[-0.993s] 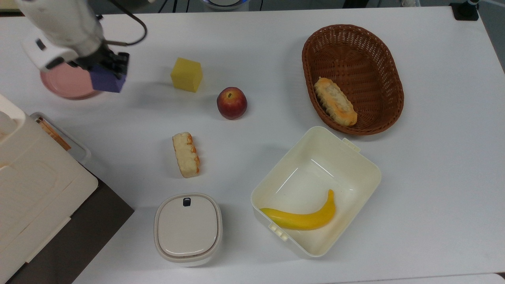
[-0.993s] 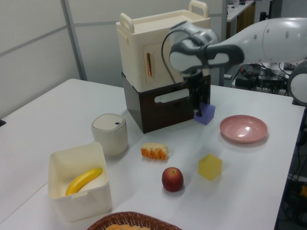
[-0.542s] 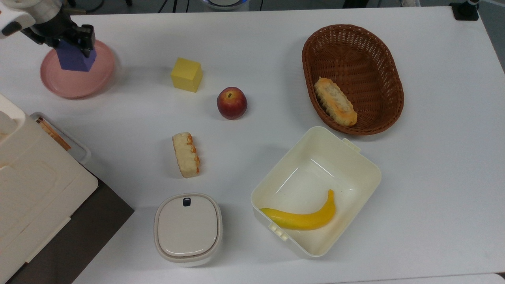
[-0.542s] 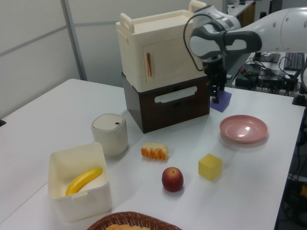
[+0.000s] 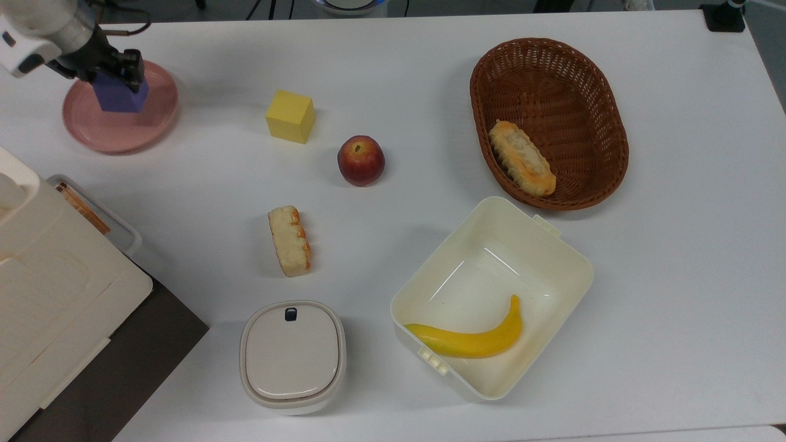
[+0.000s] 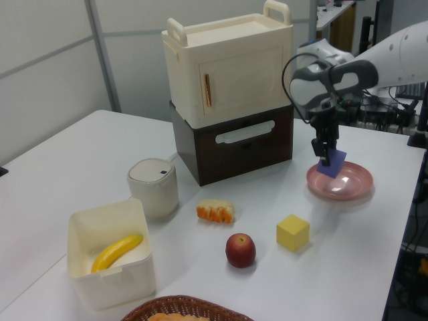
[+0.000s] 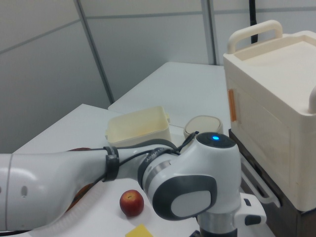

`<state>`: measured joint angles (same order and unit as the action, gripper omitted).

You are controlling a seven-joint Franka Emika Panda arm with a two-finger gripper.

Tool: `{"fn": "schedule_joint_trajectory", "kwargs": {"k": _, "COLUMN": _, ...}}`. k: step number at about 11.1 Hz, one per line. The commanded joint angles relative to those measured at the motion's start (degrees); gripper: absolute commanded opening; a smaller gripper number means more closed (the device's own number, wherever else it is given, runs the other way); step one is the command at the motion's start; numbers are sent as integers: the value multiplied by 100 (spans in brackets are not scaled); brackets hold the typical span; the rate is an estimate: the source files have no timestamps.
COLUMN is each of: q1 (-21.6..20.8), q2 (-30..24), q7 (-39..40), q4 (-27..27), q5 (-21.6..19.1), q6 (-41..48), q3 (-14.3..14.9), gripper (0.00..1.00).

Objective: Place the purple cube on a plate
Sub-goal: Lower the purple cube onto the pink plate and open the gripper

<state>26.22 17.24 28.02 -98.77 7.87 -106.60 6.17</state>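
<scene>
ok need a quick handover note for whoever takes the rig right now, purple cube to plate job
Gripper: shut on the purple cube, holding it tilted, directly above the plate.
Plate: pink, at the top view's upper left, near the table edge.
Cube: low over the plate in the left view; I cannot tell whether it touches the plate yet.
Done: cube picked up and carried over the plate.
Left: lower it if needed, open the fingers, lift the arm clear.
The yellow cube sits apart on the table, untouched.
</scene>
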Motion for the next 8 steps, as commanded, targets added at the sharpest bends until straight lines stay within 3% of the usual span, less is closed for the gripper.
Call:
{"fn": "schedule_joint_trajectory", "kwargs": {"k": 1, "q1": -65, "q2": 60, "q7": 73, "q4": -21, "q5": 581, "q6": -107, "q3": -19, "gripper": 100}}
{"fn": "schedule_joint_trajectory", "kwargs": {"k": 3, "q1": -135, "q2": 52, "q7": 20, "q4": 182, "q5": 576, "q6": -19, "q3": -71, "gripper": 100}}
{"fn": "schedule_joint_trajectory", "kwargs": {"k": 5, "q1": -406, "q2": 60, "q7": 11, "q4": 812, "q5": 540, "q6": 786, "q3": -80, "gripper": 100}}
{"fn": "schedule_joint_trajectory", "kwargs": {"k": 8, "q1": -995, "q2": -62, "q7": -303, "q4": 1236, "q5": 375, "q6": 1194, "q3": -80, "gripper": 100}}
